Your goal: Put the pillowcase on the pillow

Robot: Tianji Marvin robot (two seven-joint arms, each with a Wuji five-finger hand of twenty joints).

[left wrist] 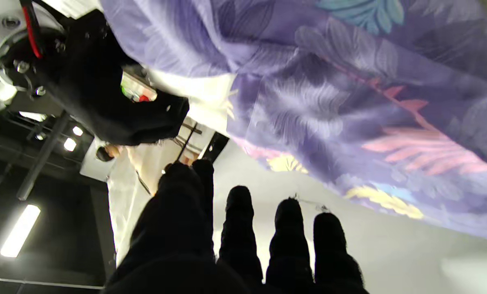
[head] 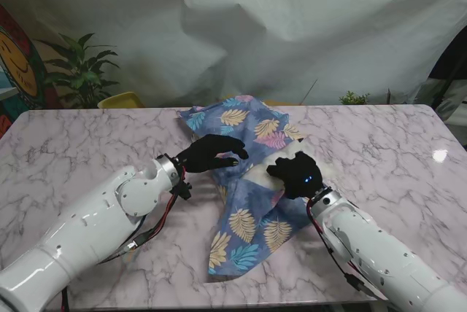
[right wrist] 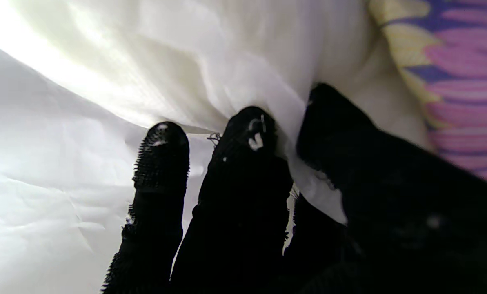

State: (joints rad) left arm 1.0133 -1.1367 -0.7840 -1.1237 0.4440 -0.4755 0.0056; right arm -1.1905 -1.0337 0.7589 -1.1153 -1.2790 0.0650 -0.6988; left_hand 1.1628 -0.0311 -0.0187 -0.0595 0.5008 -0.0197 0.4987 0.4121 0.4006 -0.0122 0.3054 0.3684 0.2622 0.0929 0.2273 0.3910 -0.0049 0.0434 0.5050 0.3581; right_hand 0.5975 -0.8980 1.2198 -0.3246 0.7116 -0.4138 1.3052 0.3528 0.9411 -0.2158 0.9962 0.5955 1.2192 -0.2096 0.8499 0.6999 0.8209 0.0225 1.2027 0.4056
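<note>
While the pillowcase (head: pixel 244 173) lies at frame centre on the bench (head: pixel 87 144), right hand (head: pixel 295 175) fingers (right wrist: pixel 243 134) pinch the white pillow (head: pixel 292 153); left hand (head: pixel 208 153) fingers (left wrist: pixel 288 220) hover apart, holding nothing. Risk: unheld, the case opening may collapse, blocking insertion.

My table (head: pixel 87 137) is pink-white marble with grey veins, and a bright lamp glare sits near its right edge. Lying on it around the middle is the blue leaf-print pillowcase (head: pixel 244 228), rumpled, with the white pillow (head: pixel 264 170) partly showing from its folds.
</note>
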